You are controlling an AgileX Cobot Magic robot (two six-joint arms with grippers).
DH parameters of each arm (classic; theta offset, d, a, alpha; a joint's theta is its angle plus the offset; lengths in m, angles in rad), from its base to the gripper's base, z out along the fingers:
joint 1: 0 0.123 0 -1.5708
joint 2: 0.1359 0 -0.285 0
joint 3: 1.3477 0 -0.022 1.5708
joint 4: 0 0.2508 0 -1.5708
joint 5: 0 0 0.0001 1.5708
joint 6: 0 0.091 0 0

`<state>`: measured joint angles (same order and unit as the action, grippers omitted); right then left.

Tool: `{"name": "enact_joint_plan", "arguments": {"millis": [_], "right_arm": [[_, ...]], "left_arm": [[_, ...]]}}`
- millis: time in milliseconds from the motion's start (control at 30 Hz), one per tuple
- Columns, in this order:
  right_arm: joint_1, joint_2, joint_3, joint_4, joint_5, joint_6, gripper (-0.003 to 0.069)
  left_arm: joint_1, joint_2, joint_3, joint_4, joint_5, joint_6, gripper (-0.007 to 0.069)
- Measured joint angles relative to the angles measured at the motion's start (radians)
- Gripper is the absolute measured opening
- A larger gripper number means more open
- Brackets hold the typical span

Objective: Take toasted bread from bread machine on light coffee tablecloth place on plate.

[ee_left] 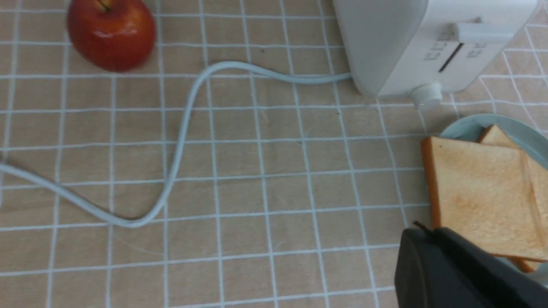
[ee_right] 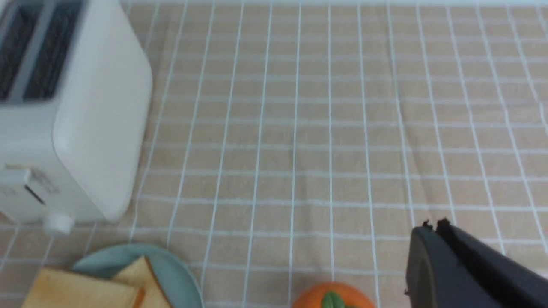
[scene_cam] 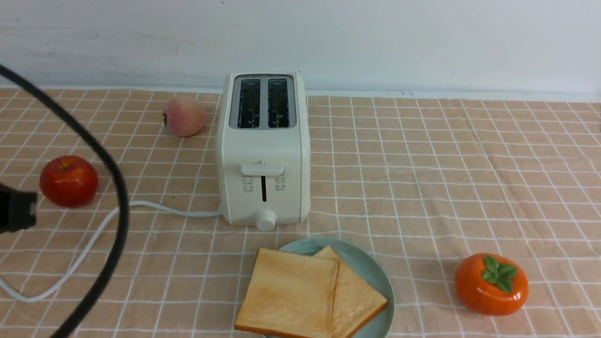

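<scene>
Two toast slices (scene_cam: 300,293) are laid flat on the green plate (scene_cam: 373,270), one partly on top of the other. The plate is set on the checked cloth (scene_cam: 422,164), just in front of the white toaster (scene_cam: 263,155). The left gripper (ee_left: 424,231) is pressed together near the toast, and nothing is held. The right gripper (ee_right: 433,226) is pressed together too, near the orange fruit (ee_right: 355,297), and nothing is held.

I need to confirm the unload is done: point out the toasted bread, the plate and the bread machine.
toasted bread (scene_cam: 287,293), front view, top face of the upper slice.
plate (scene_cam: 371,270), front view, bare right rim.
bread machine (scene_cam: 263,145), front view, front panel above the lever.
</scene>
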<state>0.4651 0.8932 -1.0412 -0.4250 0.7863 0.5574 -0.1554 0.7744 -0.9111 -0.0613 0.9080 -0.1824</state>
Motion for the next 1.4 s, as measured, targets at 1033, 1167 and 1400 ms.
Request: {"name": "enact_joint_plan", "arguments": {"millis": [1033,1167,1400], "right_arm": [[0.0,-0.643,0.837,-0.31,-0.43,0.043,-0.0008],[0.0,-0.643,0.84,-0.312,-0.43,0.043,-0.0005],[0.0,-0.643,0.84,-0.312,-0.431,0.043,0.0]], "left_arm": [[-0.005,-0.563,0.376,-0.031,-0.117,-0.251,-0.0014],[-0.005,-0.563,0.376,-0.032,-0.111,-0.251,-0.0014],[-0.005,-0.563,0.376,-0.032,-0.11,-0.251,-0.0013]]}}
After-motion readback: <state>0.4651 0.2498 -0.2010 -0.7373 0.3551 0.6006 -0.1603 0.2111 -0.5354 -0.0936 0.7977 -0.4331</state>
